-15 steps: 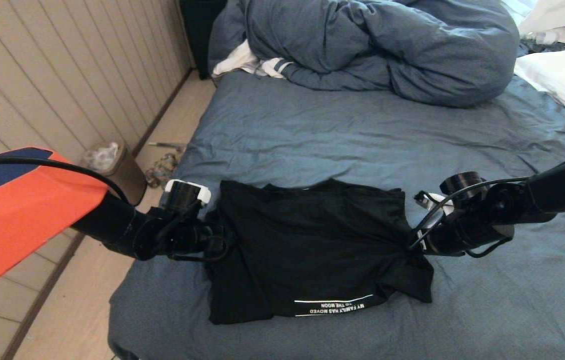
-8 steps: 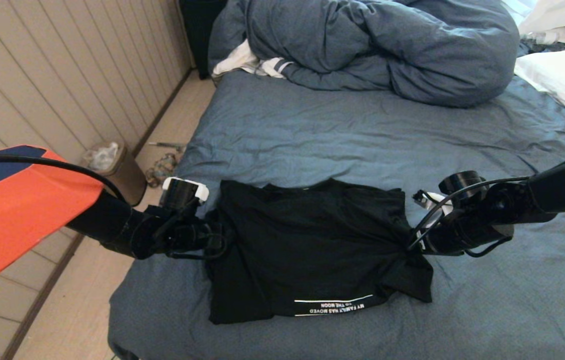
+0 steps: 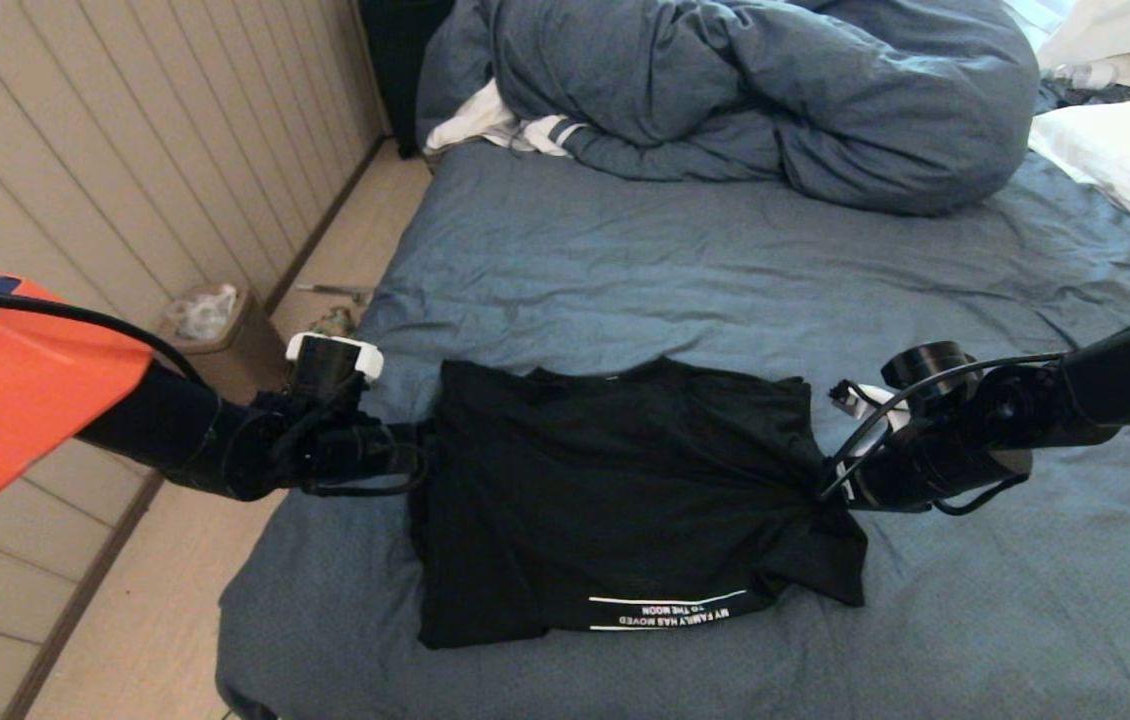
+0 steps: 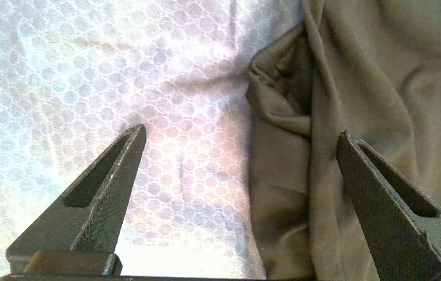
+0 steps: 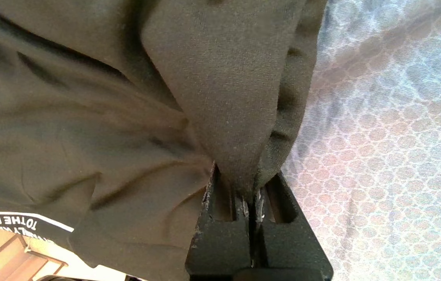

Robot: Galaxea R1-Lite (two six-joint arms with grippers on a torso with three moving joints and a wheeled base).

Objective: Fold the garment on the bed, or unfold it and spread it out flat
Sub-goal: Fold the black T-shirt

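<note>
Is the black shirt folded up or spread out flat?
Folded. The garment lies doubled on the bed, its lettering upside down near the front edge, one side bunched in the right gripper.

The garment is plain black with white lettering and lines at its near edge. The bed is slate-blue, the duvet blue-grey, the pillow white.

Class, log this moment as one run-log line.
left pincer: open, at T-shirt's left edge | right pincer: shut on T-shirt's right edge | T-shirt: folded on bed
</note>
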